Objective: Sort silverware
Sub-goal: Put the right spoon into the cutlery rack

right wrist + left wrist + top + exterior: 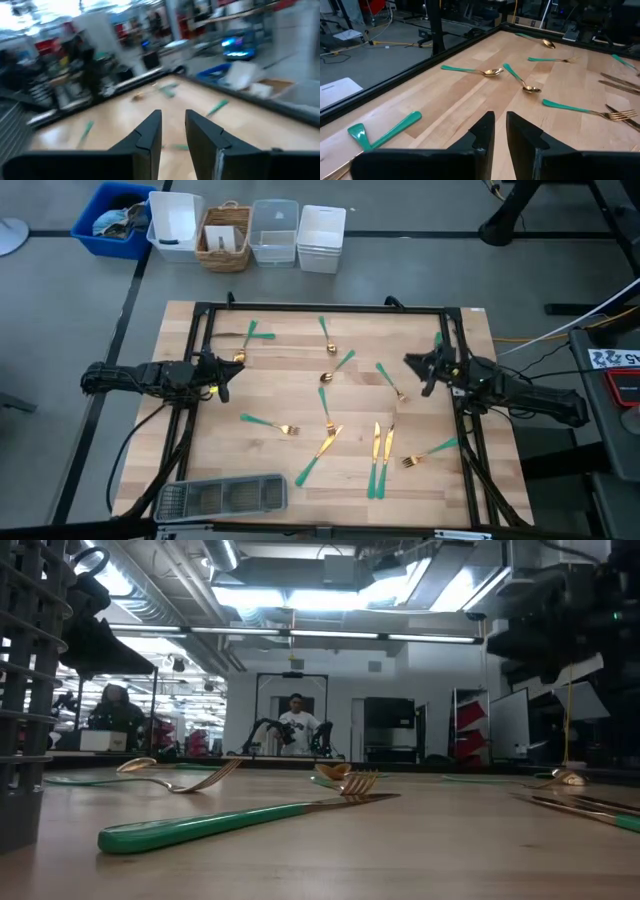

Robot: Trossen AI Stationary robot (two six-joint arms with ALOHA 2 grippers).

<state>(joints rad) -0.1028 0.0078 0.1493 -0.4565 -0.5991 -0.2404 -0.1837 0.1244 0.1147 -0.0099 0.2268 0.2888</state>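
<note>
Left gripper [222, 377]: fingers slightly parted, empty, above table's [200, 450] left edge | Right gripper [425, 372]: fingers slightly parted, empty, above right edge | Silverware [330, 425]: lay scattered flat across the wooden top between both arms | Mesh tray [222, 496]: sat at near-left corner

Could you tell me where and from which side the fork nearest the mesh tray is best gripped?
Grip the fork mid-handle, coming straight down from above. It lies flat on the table, its slim teal handle is clear of other pieces, so hand fingers can probably straddle it crosswise.
</note>
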